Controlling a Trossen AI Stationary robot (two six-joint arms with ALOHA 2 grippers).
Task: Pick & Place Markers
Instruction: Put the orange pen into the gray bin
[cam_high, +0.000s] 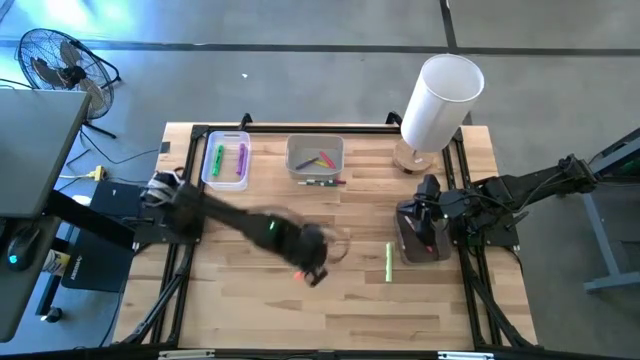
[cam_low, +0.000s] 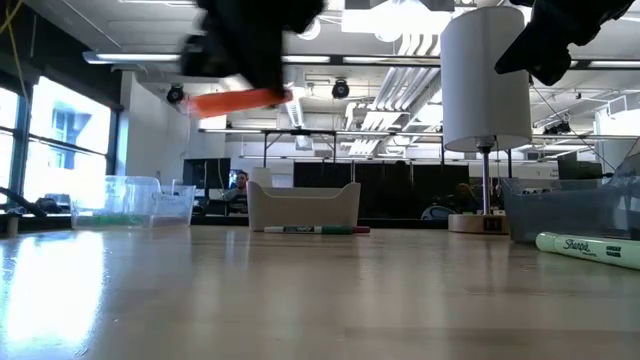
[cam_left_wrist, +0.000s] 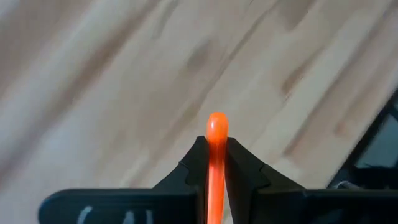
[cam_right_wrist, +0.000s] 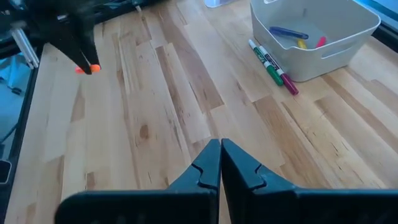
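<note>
1. Left gripper (cam_high: 312, 272), mid-table, is clamped on an orange marker (cam_left_wrist: 216, 134); low view shows the marker roughly level, well clear of the wood, w/ the arm blurred as if on the move.

2. Right gripper (cam_right_wrist: 221, 163) sits pinched shut w/ nothing between its fingers, parked near the table's 3 o'clock edge.

3. White bin (cam_high: 316, 158) at 12 o'clock holds several markers; two more (cam_right_wrist: 272, 64) lie on the table touching its front wall.

4. Clear tray (cam_high: 226, 161) at abt 11 o'clock carries a green and a purple marker.

5. One green marker (cam_high: 388, 262) lies loose at 4 o'clock from centre, near the right gripper.

6. Judgement: carry phase, drop-off not yet made. Which container is the target can't be told.

7. Risks: the marker is held near one end, so it could pivot or slip in the fingers during a fast swing; a low approach could knock the two markers by the bin; a release too close to a rim could bounce the marker onto the table.
</note>
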